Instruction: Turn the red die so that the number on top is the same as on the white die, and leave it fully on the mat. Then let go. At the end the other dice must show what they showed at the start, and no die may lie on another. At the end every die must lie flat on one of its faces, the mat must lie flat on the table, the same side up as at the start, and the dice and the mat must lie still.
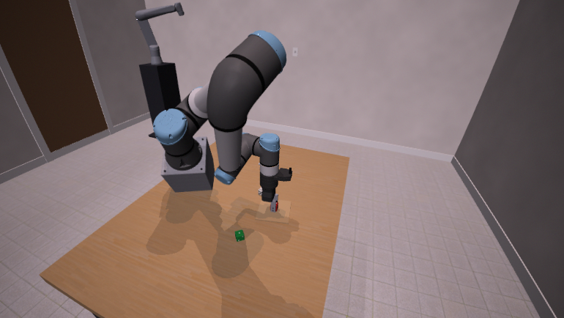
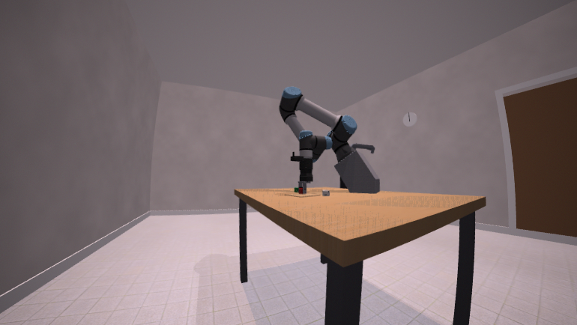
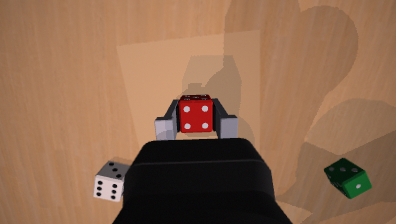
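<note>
Red die (image 3: pixel 195 114) sits clamped between the two fingers of the claw (image 3: pixel 196 125), low over the pale mat (image 3: pixel 150 70); whether it touches the mat is unclear. In the wrist view its four-pip face points toward the camera. The white die (image 3: pixel 110 181) lies on the wood table (image 1: pixel 118 260) to the near left, off the mat; its top looks like six pips, though that is hard to read. The green die (image 3: pixel 348 178) lies well apart on the right. Judging from this, the red die is picked up, but setting it down with the matching face up and letting go are left.
</note>
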Available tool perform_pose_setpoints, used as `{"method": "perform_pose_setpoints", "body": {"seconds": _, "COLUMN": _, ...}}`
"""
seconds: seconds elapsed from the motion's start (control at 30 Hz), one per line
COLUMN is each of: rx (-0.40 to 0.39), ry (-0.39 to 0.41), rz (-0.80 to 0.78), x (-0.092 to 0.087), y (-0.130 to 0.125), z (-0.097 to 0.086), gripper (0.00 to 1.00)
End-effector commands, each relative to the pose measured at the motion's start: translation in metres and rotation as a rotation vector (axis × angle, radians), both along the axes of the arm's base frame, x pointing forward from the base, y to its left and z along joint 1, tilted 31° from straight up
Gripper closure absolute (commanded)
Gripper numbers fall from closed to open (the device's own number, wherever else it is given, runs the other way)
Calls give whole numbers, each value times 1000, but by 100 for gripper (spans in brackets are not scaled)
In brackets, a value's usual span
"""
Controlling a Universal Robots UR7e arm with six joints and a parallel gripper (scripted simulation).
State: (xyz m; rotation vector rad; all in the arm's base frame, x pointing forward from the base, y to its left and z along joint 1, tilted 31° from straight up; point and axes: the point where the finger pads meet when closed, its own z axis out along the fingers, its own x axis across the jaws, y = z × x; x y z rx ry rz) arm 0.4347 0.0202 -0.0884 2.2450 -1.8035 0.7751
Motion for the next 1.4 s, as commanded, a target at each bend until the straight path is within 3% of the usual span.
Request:
{"method": "perform_pose_setpoints", "body": {"seconds": 0.0, "rx": 0, "ry": -1, "rz": 0, "x": 0, "y": 0, "z": 0, "gripper": 43}}
{"method": "perform_pose_setpoints", "body": {"seconds": 1.37, "rx": 0, "ry": -1, "rz": 0, "x": 1, "y": -2, "z": -3, "gripper": 43}}
